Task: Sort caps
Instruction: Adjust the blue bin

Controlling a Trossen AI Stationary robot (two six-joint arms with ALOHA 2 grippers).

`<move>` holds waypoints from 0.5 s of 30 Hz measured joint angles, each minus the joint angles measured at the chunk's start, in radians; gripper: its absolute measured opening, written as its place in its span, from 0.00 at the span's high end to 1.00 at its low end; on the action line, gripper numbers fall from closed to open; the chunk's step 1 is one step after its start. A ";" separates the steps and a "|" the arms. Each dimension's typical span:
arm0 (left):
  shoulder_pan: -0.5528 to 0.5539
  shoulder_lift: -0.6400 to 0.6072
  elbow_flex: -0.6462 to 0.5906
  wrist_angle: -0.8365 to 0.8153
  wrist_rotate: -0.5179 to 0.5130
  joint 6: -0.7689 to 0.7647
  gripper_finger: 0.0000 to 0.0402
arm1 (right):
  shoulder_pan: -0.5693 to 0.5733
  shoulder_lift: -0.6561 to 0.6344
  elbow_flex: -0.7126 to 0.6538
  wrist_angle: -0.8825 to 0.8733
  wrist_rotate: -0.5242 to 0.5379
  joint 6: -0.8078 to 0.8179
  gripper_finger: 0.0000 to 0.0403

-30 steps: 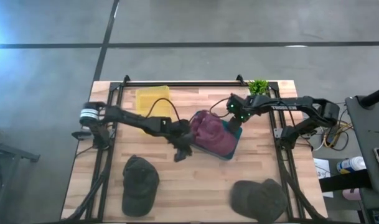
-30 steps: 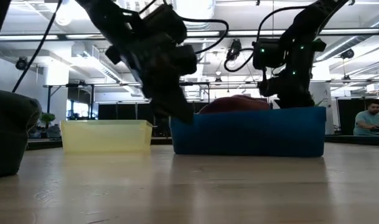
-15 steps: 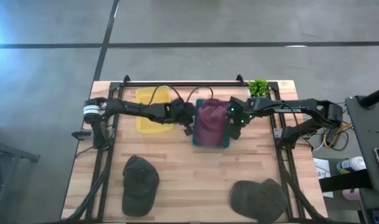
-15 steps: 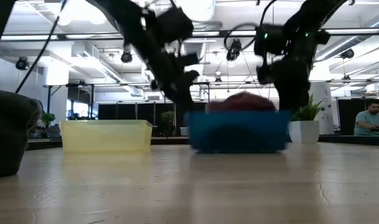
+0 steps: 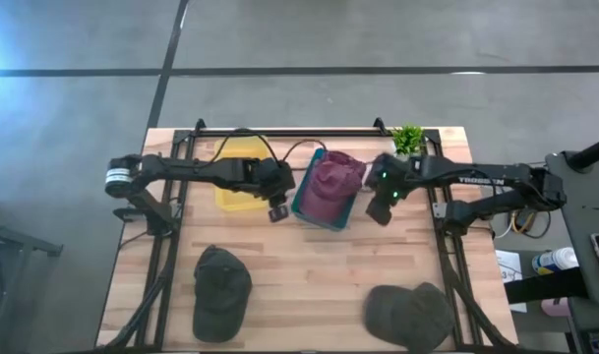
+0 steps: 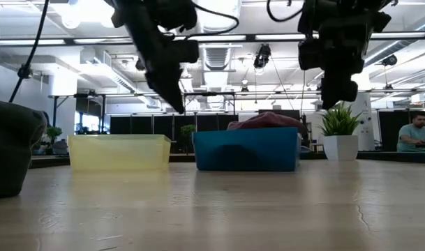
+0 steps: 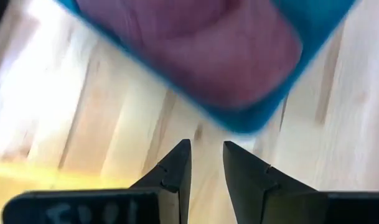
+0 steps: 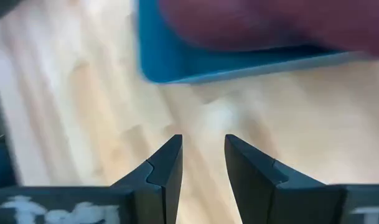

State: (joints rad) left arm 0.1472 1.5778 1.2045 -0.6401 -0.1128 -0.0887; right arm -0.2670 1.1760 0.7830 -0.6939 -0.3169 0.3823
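Your left gripper (image 5: 277, 211) and right gripper (image 5: 378, 211) flanked the teal bin (image 5: 309, 210) holding maroon caps (image 5: 330, 181), both slightly parted, gripping nothing.

The teal bin (image 5: 324, 204) holding maroon caps (image 5: 334, 178) has slid toward the table's back edge — both grippers, left gripper (image 5: 276, 211) and right gripper (image 5: 377, 210), have released it and lifted clear.
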 joint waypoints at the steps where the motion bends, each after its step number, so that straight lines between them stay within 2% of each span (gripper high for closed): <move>1: -0.001 -0.002 0.000 -0.028 0.000 0.015 0.78 | 0.032 0.011 0.000 0.017 -0.003 0.022 0.71; 4: 0.000 -0.009 0.000 -0.050 -0.013 0.038 0.78 | 0.125 0.058 -0.002 0.073 -0.002 0.093 0.71; 8: 0.000 -0.009 -0.008 0.036 -0.019 0.069 0.78 | 0.235 0.149 -0.005 0.218 0.001 0.231 0.71; 15: 0.008 0.018 -0.078 0.167 -0.019 0.195 0.78 | 0.313 0.291 -0.006 0.456 0.106 0.454 0.71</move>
State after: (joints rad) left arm 0.1550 1.5956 1.1266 -0.4729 -0.1314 0.1068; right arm 0.0462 1.4675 0.7773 -0.2378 -0.2112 0.8363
